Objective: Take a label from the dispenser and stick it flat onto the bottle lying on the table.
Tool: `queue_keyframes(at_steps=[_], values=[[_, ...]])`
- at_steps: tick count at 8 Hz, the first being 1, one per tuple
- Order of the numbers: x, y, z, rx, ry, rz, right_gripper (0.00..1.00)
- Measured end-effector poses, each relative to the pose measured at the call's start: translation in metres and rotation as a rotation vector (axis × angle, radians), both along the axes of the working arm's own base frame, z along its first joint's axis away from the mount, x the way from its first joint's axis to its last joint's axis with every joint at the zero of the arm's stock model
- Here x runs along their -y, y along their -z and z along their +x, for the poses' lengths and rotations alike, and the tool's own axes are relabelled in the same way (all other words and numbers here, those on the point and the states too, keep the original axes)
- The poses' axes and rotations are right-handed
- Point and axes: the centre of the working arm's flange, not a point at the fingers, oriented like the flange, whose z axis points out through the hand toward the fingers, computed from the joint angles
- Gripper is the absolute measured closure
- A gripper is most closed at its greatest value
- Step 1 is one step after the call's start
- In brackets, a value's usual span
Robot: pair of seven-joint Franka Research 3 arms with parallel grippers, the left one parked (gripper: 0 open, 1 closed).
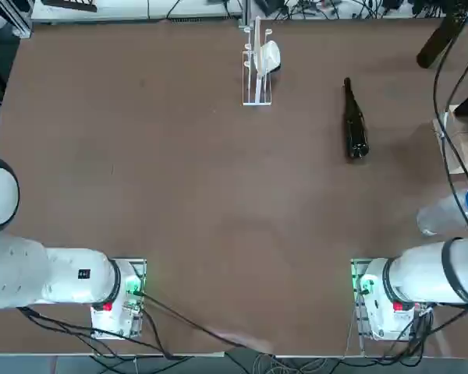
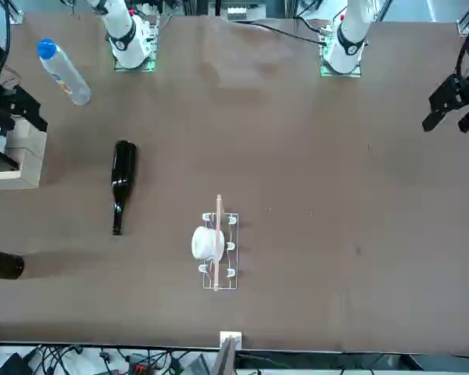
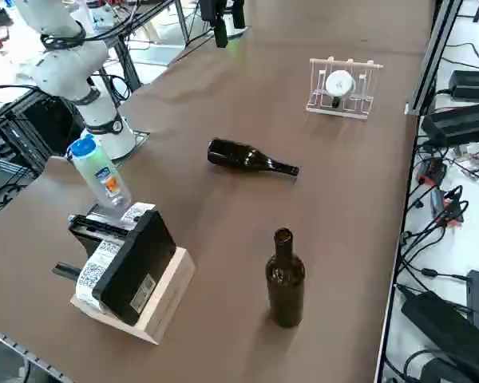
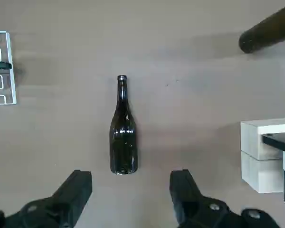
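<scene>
- Top view: bottle (image 1: 355, 125) lies flat, well apart from the wire rack, to its right, neck toward the far edge.
- Front view: wire rack (image 2: 219, 251) holds a white cup (image 2: 207, 244); no loose label visible.
- Right side view: second dark bottle (image 3: 285, 279) stands upright nearer the camera than the lying one; risk of mistaking it.
- Right wrist view: right gripper (image 4: 130, 190) hovers above the bottle (image 4: 123, 135), jaws wide apart, holding nothing; round glass may roll under pressing.
</scene>
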Motion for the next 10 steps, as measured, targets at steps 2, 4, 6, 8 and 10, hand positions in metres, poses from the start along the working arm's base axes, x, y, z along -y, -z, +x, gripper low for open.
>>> queue_keyframes(at_steps=[2,4,6,8,10], values=[[-0.004,-0.001,0.0,0.002,-0.007,0.001,0.0],[-0.01,-0.001,0.0,0.002,-0.017,0.001,0.0],[-0.012,0.0,0.0,-0.004,-0.009,-0.014,0.0],[-0.02,0.018,0.001,-0.061,0.016,-0.18,0.0],[-0.039,0.067,0.006,-0.146,0.053,-0.398,0.0]])
